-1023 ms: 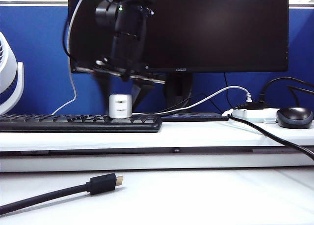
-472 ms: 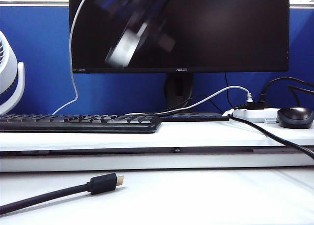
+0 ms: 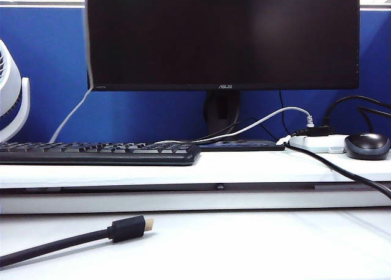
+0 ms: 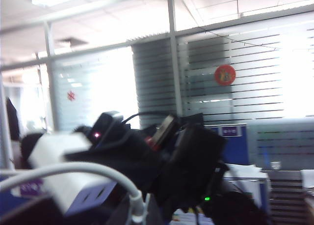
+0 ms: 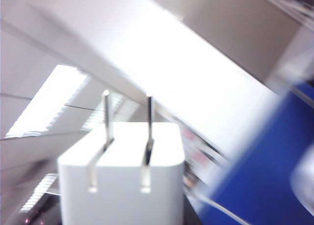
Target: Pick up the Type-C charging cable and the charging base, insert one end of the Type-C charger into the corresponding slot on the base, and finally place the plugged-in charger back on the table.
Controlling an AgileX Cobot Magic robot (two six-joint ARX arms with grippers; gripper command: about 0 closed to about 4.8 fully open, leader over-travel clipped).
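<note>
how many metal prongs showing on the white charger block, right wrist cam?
2: both silver prongs stand side by side on the small white rectangular charging base, one nearer each edge. None appear hidden.

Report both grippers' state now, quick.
Left gripper: out of frame, shut; the Type-C charging cable runs close by its camera.
Right gripper: fingers unseen, apparently shut on the charging base, prongs up.

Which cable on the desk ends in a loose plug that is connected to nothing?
The thick black cable on the lower desk surface: its gold-tipped plug lies free. The others run behind the keyboard or into the power strip.
</note>
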